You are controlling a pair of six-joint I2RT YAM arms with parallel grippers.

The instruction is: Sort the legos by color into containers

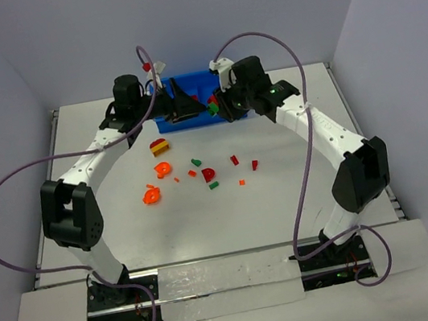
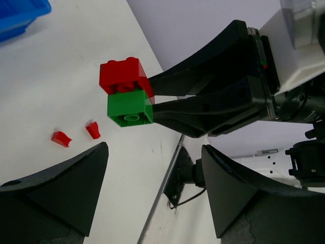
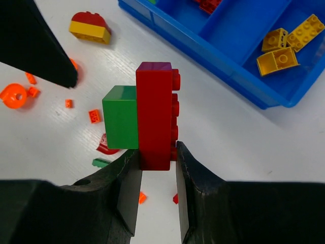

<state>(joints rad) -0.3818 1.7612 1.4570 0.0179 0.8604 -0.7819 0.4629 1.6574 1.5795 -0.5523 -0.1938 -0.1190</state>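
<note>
Gripping is confirmed at the right gripper [image 3: 157, 168]: its jaws are closed on the lower end of a red brick [image 3: 155, 117], and a green brick [image 3: 121, 117] is stuck to that brick's side, just past the left fingertip. Only a short bite is taken on the red brick, so a sideways tug could swing it in the pinch or pull it free, and the pair could be dropped together. The left gripper [image 2: 155, 152] is held with jaws spread wide and nothing between them, the joined pair just beyond the gap. If they are closed off-centre, the green brick may be knocked loose rather than caught, and lost among the loose legos [image 3: 90, 28] scattered on the table [image 3: 244, 152] past the jaws to the left. Farther off to the right, the blue tray [image 3: 203, 58] is seen with yellow bricks [image 3: 278, 60] in one compartment; a whole-stack drop there would mix colours. How firmly the studs are seated cannot be made out, the tray is cut off by the frame edge, and in the overhead view the pair is barely told apart from the tray's contents.
</note>
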